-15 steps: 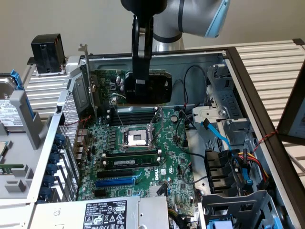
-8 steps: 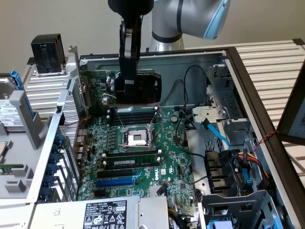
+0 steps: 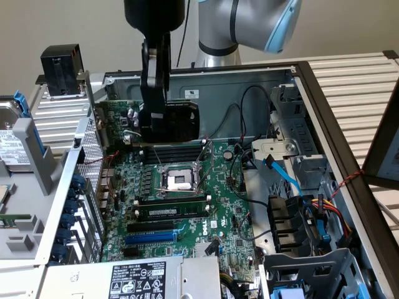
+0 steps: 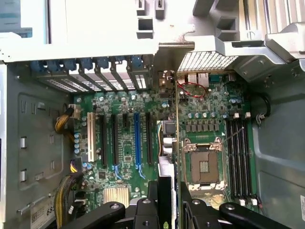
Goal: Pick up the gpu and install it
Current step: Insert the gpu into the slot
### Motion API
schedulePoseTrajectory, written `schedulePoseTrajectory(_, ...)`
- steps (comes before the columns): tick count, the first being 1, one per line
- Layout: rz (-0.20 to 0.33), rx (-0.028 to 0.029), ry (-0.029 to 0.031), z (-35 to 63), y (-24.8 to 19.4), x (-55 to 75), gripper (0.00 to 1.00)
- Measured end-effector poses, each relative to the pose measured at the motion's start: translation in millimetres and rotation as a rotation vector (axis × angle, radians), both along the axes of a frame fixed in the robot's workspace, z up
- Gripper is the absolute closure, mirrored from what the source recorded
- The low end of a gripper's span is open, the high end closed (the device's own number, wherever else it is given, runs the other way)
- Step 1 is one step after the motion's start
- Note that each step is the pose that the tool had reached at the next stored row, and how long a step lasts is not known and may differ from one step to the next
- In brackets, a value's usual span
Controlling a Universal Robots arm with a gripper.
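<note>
Black-shrouded gpu [image 3: 179, 122] in pincer [image 3: 152, 124]

Arm [image 3: 249, 25] is showing at the top of the frame, above the open computer case [image 3: 324, 124]. Gripper [image 3: 153, 126] is pointing down, its fingers clamping the middle of the graphics card [image 3: 182, 121]. Card is hanging over the green motherboard [image 3: 187, 230], farther from the camera than the bare processor socket [image 3: 177, 180]. Blue slot [image 3: 149, 238] is sitting nearer the camera. Black boxy block [image 3: 61, 61] is resting on the case edge at the exterior view's left.
</note>
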State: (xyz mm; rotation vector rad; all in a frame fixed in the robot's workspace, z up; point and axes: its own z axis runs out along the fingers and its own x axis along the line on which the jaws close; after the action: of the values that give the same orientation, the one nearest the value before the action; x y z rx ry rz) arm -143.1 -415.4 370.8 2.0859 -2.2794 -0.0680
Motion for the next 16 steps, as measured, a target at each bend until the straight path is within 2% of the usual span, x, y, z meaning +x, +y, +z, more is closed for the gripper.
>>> schedulePoseTrajectory(3,0.014,0.0002,-0.0058,-2.7,-1.2,0.3,0.73)
schedulePoseTrajectory(7,0.021,0.0012,-0.0059,-5.3,-6.3,0.7,0.73)
schedulePoseTrajectory(10,0.022,0.0023,-0.0055,-5.6,-7.8,2.0,0.73)
schedulePoseTrajectory(11,0.022,0.0076,-0.0057,-5.9,-10.9,2.3,0.73)
schedulePoseTrajectory(12,0.022,0.0187,-0.0056,-6.5,-13.4,2.3,0.73)
schedulePoseTrajectory(14,0.022,0.0428,-0.0057,-7.5,-18.4,2.5,0.73)
schedulePoseTrajectory(16,0.022,0.0694,-0.0051,-8.3,-23.0,2.6,0.73)
